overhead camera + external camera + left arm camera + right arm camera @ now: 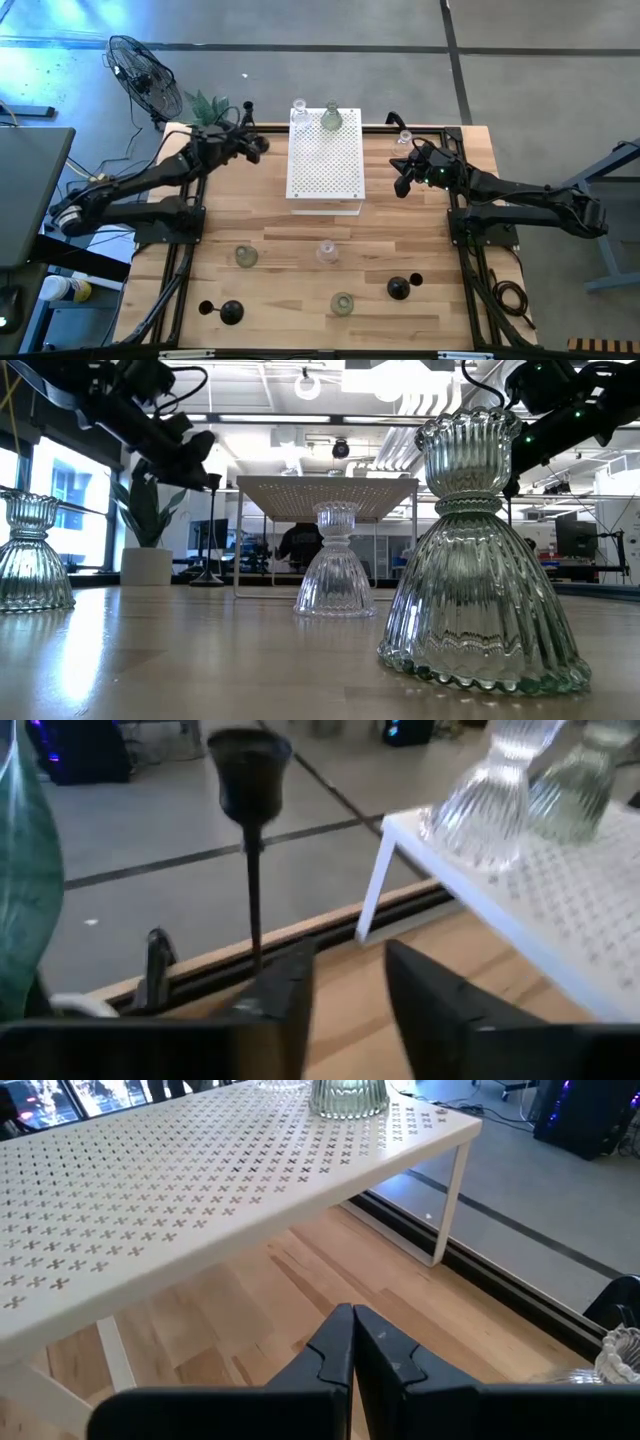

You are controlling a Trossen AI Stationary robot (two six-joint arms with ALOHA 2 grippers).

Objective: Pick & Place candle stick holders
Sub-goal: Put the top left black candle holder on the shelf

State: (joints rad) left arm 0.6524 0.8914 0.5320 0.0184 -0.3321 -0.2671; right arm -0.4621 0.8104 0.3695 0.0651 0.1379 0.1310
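A black candle stick holder [250, 840] with a cup top and a thin stem stands upright at the table's far edge [247, 108], next to the potted plant. My left gripper [350, 990] is open just short of it, and the stem's foot is hidden behind one finger. My right gripper [352, 1345] is shut and empty above the table, to the right of the white perforated shelf [323, 165]. Two glass holders [299, 115] [331, 118] stand on the shelf's far end. Other glass holders [246, 256] [326, 252] [342, 303] and black ones [398, 288] [231, 312] stand on the near half.
A potted green plant [205, 103] stands at the far left corner, beside the black holder. A clear glass holder [404, 138] stands at the far right, near my right gripper. Bare wood lies between the shelf and the near row of holders.
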